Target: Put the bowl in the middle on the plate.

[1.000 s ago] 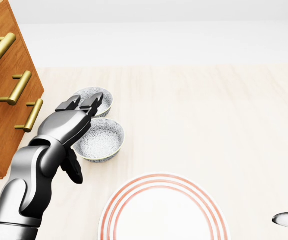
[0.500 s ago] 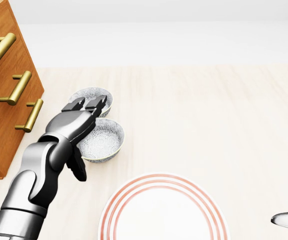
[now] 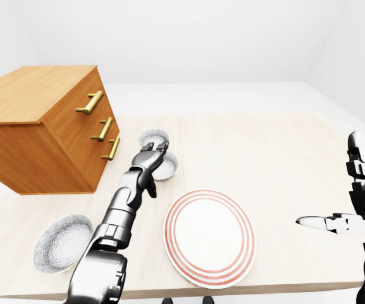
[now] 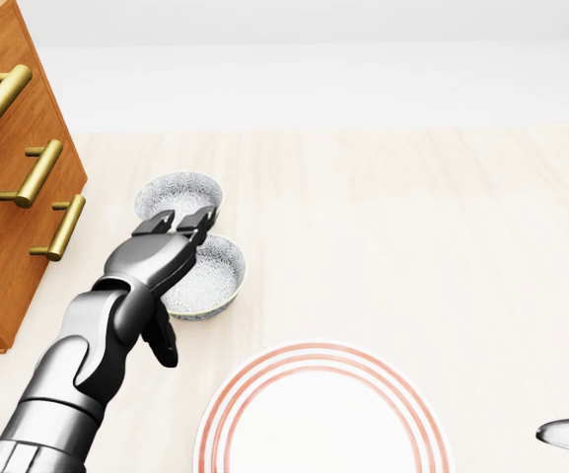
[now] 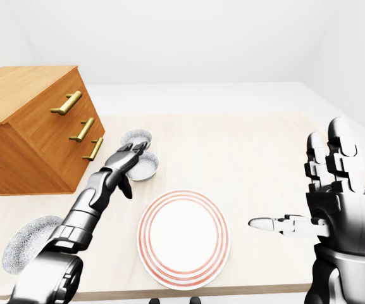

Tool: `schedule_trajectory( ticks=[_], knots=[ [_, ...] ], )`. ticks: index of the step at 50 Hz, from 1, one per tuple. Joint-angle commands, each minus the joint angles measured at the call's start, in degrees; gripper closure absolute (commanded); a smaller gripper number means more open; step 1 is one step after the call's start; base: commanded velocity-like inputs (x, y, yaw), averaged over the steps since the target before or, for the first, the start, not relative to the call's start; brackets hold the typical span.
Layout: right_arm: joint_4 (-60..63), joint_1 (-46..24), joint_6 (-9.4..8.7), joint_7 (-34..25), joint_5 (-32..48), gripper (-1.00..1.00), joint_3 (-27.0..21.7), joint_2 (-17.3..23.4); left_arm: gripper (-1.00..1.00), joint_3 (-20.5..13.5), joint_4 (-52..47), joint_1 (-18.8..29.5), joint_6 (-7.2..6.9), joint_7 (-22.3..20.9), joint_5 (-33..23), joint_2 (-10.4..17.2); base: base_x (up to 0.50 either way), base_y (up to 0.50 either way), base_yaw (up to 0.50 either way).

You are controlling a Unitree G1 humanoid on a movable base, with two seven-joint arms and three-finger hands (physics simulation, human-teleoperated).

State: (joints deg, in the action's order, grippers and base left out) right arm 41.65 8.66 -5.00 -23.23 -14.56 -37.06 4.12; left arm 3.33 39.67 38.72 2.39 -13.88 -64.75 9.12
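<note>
Over the empty middle bowl (image 4: 215, 274), the left hand (image 4: 153, 260), wide open, empty too.

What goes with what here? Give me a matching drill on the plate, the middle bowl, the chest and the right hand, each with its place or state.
Things:
1. plate
2. middle bowl
3. chest
4. right hand

Places or states:
A. wooden, brass handles, at the left of the left-eye view
B. open, fingers spread, at the right edge of the right-eye view
C. red-ringed, nothing on it
D. patterned, partly covered by the left hand in the head view

Pairs: 1-C, 2-D, 3-A, 4-B.
</note>
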Motion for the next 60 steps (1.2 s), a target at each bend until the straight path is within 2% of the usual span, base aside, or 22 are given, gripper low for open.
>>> schedule_trajectory(
  ticks=[1, 18, 28, 60],
  knots=[
    [0.06, -0.02, 0.00, 0.07, -0.20, -1.00, 0.02, 0.10, -1.00, 0.73, 8.15, 3.00, 1.00, 4.16, 0.58, -0.31, 0.00, 0.00, 0.00],
    [0.54, 0.14, 0.00, -0.28, -0.03, -1.00, 0.12, -0.07, -1.00, 1.47, 18.90, 5.57, 2.61, 10.57, 1.43, 0.17, 0.00, 0.00, 0.00],
    [1.30, 0.12, 0.00, -0.33, 0.02, -1.00, 0.09, -0.08, -1.00, 2.46, 23.04, 6.65, 2.61, 13.25, -0.36, 0.61, 0.00, 0.00, 0.00],
    [1.92, 0.15, 0.00, -0.72, 0.04, -1.00, 0.09, -0.32, -1.00, 3.97, 29.52, 10.63, 2.61, 19.90, -5.36, -0.82, 0.00, 0.00, 0.00]
  ],
)
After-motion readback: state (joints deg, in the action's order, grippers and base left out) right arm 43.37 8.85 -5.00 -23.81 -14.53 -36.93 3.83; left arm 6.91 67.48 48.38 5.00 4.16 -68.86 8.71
